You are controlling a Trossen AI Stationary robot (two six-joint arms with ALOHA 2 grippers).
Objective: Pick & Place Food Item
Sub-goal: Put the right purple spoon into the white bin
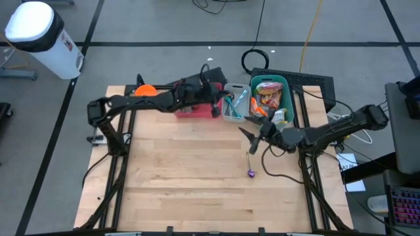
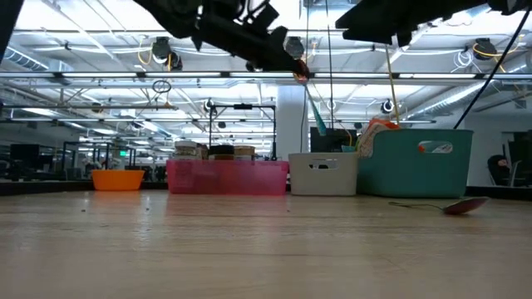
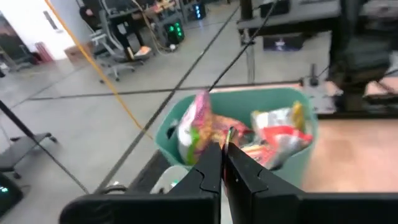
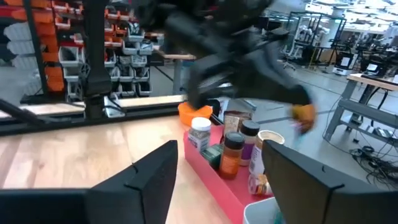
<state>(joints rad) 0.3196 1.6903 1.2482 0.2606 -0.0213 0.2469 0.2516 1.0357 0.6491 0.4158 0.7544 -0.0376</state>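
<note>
The left gripper [image 1: 215, 92] hangs above the table over the pink tray [image 1: 194, 110] and the small white bin [image 1: 234, 105], its fingers [image 3: 239, 167] pressed together. In the left wrist view a sliver of something orange shows at the tips, too small to tell whether a food item is pinched there. Just ahead of this gripper stands the teal bin [image 3: 298, 101], crammed with snack packets [image 3: 205, 134].

The right gripper [image 1: 259, 134] hovers beside the near end of the teal bin with its jaws apart and nothing between them; the pink tray with its jars [image 4: 232, 154] lies ahead of it.

A small purple item [image 1: 251, 173] lies on the table [image 1: 184, 177] nearer than the right gripper, well apart from both.

The step looks like carrying or handing over a picked item. Next, the left gripper likely needs to travel over its destination container, lower, and only then part its fingers.
</note>
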